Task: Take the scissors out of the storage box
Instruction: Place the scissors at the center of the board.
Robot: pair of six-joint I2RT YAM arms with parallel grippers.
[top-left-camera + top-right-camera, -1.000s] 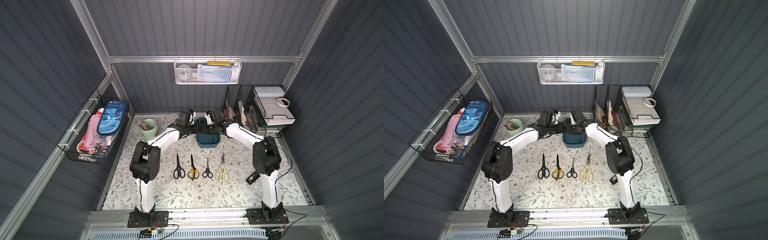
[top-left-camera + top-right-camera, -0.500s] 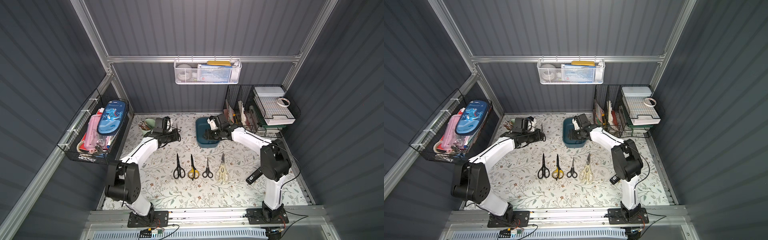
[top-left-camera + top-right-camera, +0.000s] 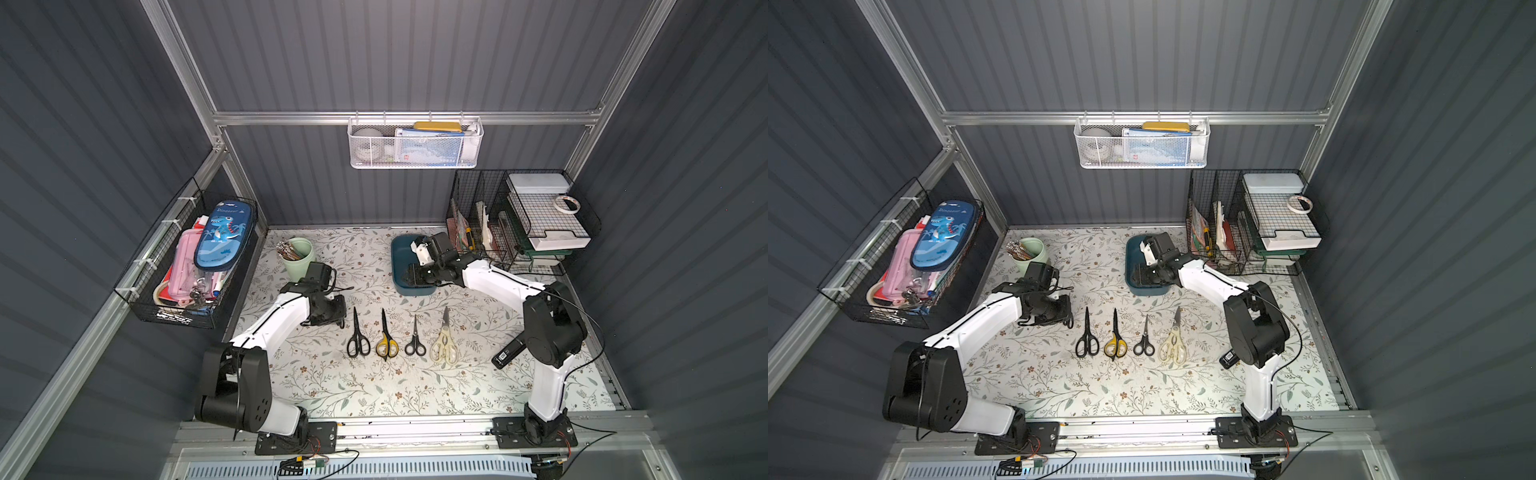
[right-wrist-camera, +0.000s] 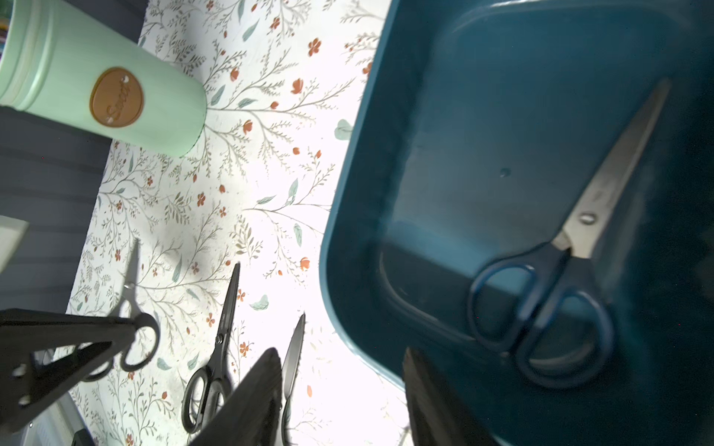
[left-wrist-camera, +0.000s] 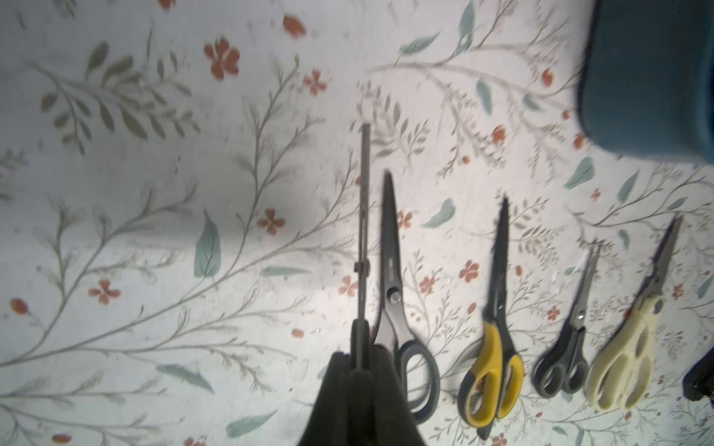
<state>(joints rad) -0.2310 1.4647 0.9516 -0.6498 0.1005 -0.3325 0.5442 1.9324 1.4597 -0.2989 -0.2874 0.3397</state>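
Left wrist view: left tool (image 5: pixel 361 370) pinches edge-on scissors (image 5: pixel 363 231), handles hidden; right tool (image 4: pixel 342 361) spread over storage box (image 4: pixel 483 116).

Four scissors (image 3: pixel 386 343) lay in a row on the table (image 3: pixel 374 386). Behind them sat the box (image 3: pixel 400 259), with one pair (image 4: pixel 556 278) inside.

Both top views sharp, evenly lit; wrist views blurred, mat (image 4: pixel 270 216) overexposed.

left claw (image 5: pixel 361 365) clamped, wrist low | right claw (image 4: pixel 342 359) jaws apart (arm stretched forward)
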